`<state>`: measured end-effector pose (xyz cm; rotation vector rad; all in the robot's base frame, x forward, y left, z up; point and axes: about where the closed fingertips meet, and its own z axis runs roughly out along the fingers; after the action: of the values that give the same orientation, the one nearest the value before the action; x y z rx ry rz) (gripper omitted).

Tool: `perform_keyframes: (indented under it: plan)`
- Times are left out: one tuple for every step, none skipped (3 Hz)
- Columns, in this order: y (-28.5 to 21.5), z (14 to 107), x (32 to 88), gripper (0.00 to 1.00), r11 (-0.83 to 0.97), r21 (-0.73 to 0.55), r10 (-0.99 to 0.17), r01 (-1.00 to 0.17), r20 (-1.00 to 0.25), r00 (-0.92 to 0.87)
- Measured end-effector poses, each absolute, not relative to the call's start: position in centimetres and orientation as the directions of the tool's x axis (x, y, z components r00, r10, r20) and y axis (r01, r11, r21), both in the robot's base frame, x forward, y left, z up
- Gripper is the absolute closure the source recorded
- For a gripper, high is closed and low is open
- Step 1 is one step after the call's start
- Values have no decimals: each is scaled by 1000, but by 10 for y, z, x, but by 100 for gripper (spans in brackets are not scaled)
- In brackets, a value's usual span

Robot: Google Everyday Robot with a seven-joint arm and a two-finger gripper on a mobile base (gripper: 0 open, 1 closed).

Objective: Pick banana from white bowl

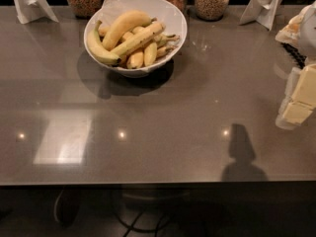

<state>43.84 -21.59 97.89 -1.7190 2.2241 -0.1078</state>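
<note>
Nearest: dark floor under the table's front edge, with a loose cable (143,223) just visible. Above that, glossy grey table (158,132), dotted with small light glints plus one pale rectangular reflection at front left. Dark shadow (241,154) on the tabletop at front right.

At the right frame edge, mid-depth: gripper (298,102). Pale cream blocks, cut off by the frame, hanging over the table's right side. Well apart from the bowl. Released or clenched: cannot tell.

Farther back, centre-left: white bowl (173,13), standing on the table and throwing a dark shadow toward the front. Heaped with bananas.

Banana (140,38) in the bowl, on top of the pile. Long, slim, speckled brown. Runs diagonally from lower left to upper right, with the dark tip near the right rim. Not held, lying free among the others. Touches the thicker curved banana (123,22) just behind it. Second curved banana (97,48) hugs the left rim. Short stubby bananas (143,57) sit below the slim one at the bowl's front side.

Farthest back, along the rear table edge: four glass jars (212,1) of brownish grainy contents, behind the bowl and off to either side. White folded stands (29,4) at the far left and far right corners.
</note>
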Motion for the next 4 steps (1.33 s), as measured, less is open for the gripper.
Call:
perform_keyframes:
  plan:
    - [-215,981,440,0,274,-269,-951,-923,-217,-219]
    - [-211,981,446,0,272,-289,-950,-918,-236,-207]
    - [-191,983,466,0,226,-339,-954,-913,-267,-137]
    - [-169,988,485,0,186,-386,-950,-904,-304,-66]
